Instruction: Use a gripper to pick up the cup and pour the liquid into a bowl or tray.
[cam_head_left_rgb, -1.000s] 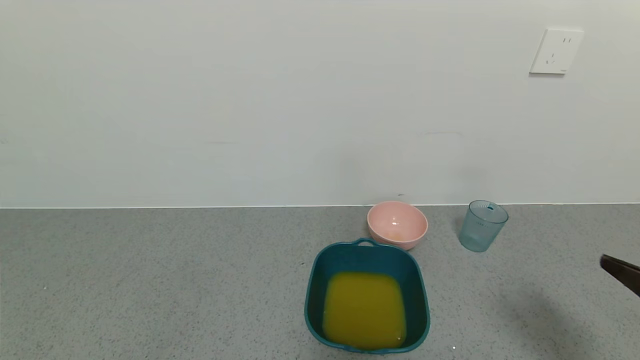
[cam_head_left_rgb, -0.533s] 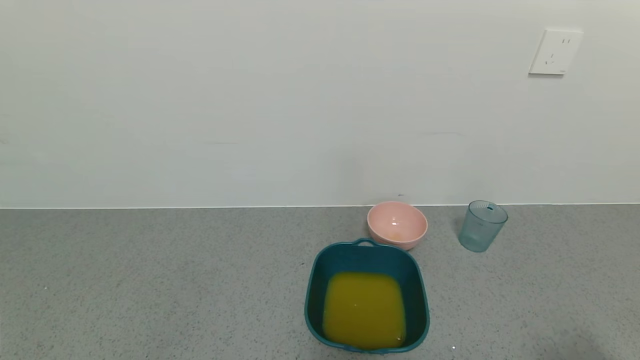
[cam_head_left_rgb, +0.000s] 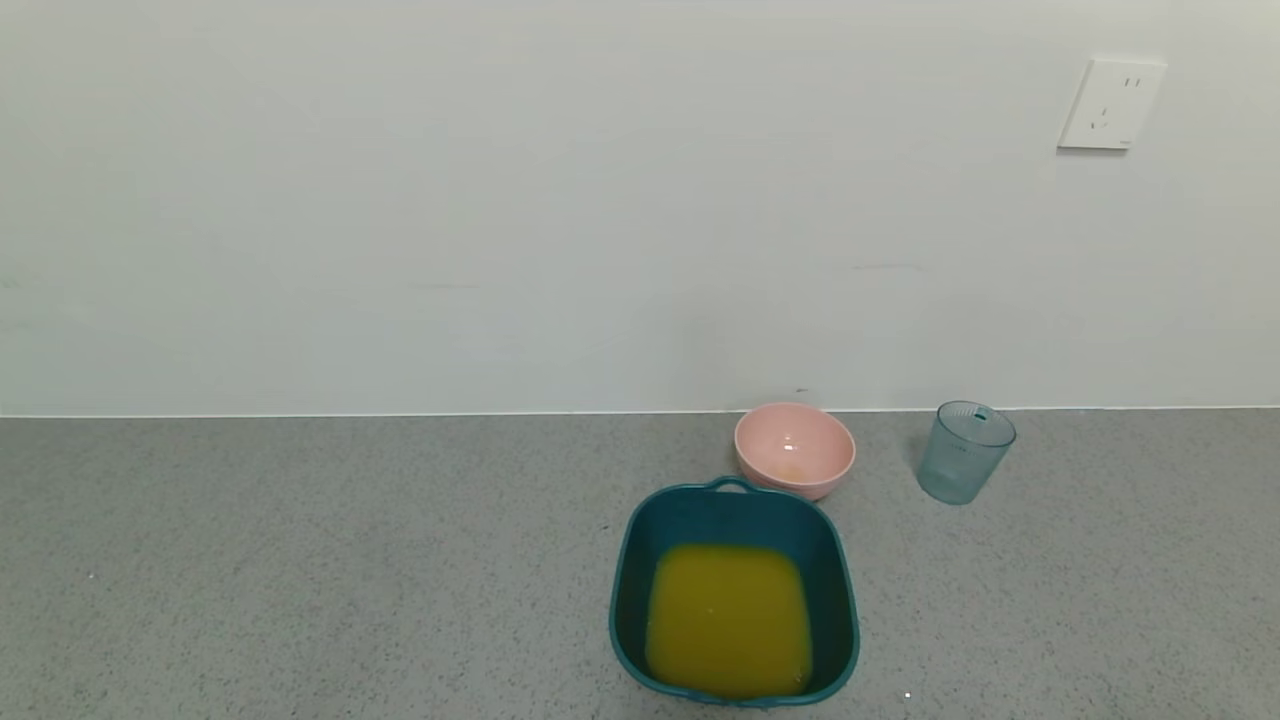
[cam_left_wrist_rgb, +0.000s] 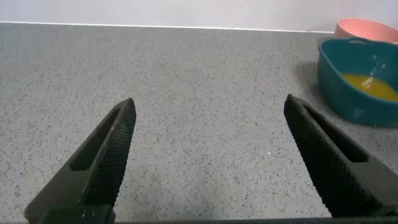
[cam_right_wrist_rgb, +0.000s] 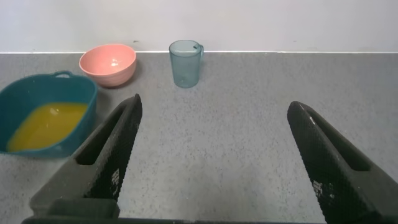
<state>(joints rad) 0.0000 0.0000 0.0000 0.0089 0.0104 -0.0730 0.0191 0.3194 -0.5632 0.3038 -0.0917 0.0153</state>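
The right claw (cam_right_wrist_rgb: 211, 155), jaws spread and empty, has withdrawn from the head view. The cup (cam_head_left_rgb: 965, 452) stands upright far right on the counter (cam_head_left_rgb: 300, 560); liquid (cam_head_left_rgb: 727, 620) fills the basin (cam_head_left_rgb: 625, 590). Pouring appears complete.

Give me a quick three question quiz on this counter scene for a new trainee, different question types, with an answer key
1. True or false: the cup stands upright and empty.
2. The liquid lies in: A) the pink bowl, B) the teal basin, C) the cup.
3. Fill in: the right gripper is ____ and holds nothing.

Key: 1 true. 2 B. 3 open. The left gripper is open too, over bare counter.
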